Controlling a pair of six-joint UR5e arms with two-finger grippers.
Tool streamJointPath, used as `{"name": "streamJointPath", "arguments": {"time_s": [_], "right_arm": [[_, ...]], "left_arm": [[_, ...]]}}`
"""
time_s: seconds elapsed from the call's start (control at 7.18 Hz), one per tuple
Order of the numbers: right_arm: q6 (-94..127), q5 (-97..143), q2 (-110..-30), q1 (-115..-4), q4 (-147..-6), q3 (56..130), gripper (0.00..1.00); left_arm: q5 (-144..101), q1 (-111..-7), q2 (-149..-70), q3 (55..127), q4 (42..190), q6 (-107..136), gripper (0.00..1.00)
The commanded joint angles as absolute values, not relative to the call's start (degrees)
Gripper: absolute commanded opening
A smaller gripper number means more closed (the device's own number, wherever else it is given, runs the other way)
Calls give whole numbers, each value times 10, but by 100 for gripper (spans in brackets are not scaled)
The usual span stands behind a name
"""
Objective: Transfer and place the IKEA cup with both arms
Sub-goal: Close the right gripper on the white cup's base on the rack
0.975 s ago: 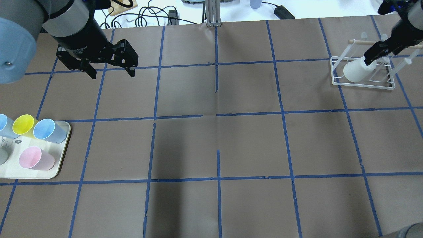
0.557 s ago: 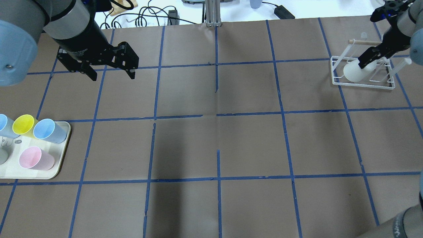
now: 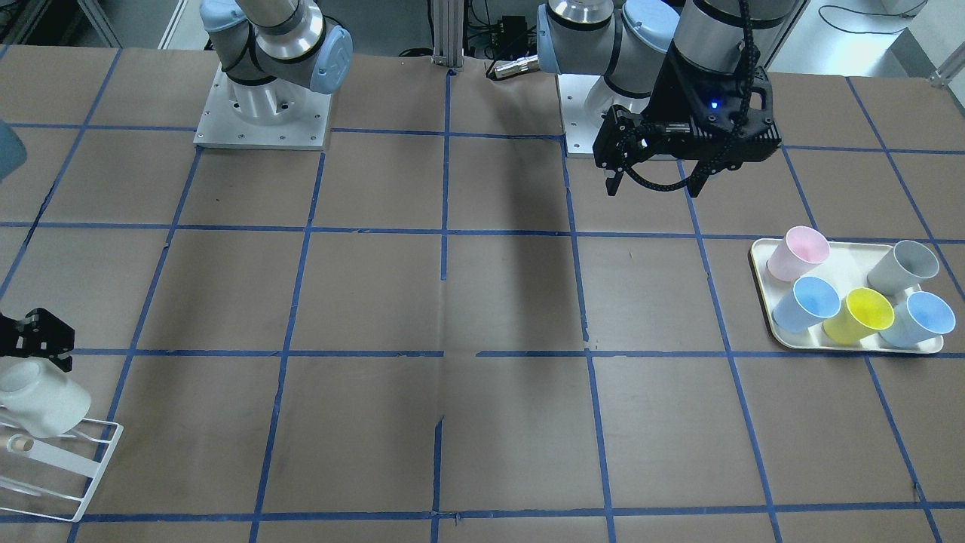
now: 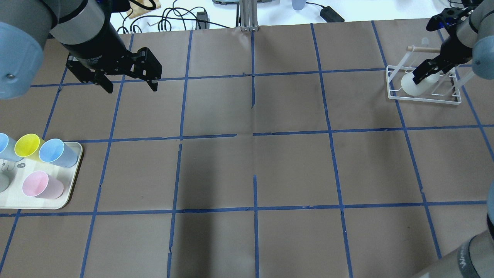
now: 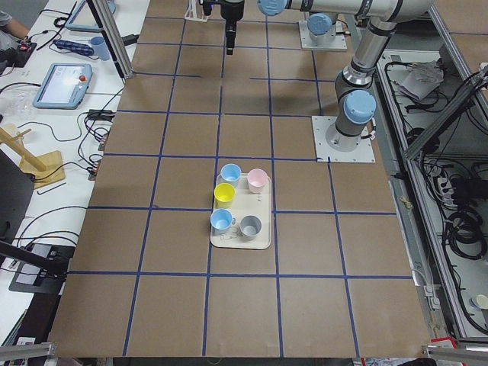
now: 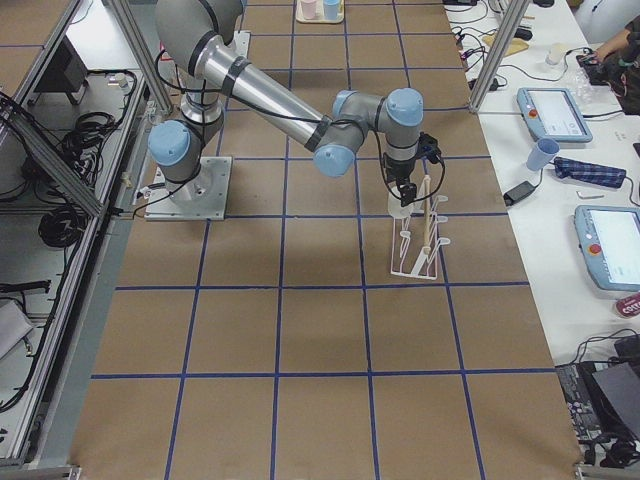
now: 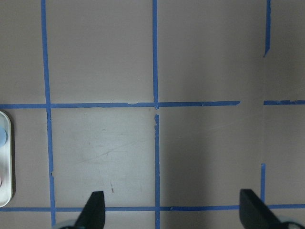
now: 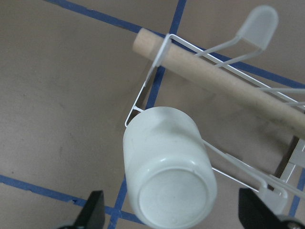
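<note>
**Right end of the desk point(image 4: 254, 166), overhead view.** The IKEA cup point(image 4: 412, 87) is shown hung on a prong of the white wire rack point(image 4: 424, 99) at 2 o'clock, tilted, base uppermost. The right gripper point(image 8: 170, 202) is positioned above it, jaws open and set either side of the cup without contact. At 10 o'clock the left gripper point(image 4: 131, 88) is shown above the desk, jaws open and empty.

Table point(image 4: 293, 166) ctr open, rack point(image 8: 214, 76) (wire) hugs cup point(image 4: 410, 87)

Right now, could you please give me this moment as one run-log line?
phase: pre-grasp | right gripper: open, at IKEA cup | IKEA cup: on wire rack | left gripper: open, hovering over table
</note>
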State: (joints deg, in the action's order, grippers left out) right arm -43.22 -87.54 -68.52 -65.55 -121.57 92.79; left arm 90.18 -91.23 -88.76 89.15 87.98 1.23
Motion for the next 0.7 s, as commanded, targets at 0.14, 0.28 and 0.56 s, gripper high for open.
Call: {"name": "streamJointPath", "arguments": {"time_s": [0.14, 0.28, 0.56], "right_arm": [[-433, -875, -669, -656, -1222, 924, 98], [-433, -875, -670, -656, -1225, 924, 96], [-432, -874, -670, -657, -1225, 923, 90]], "left_arm": [[901, -912, -889, 889, 880, 14, 100], [901, -912, -889, 888, 880, 14, 100], [901, -912, -889, 889, 880, 12, 100]]}}
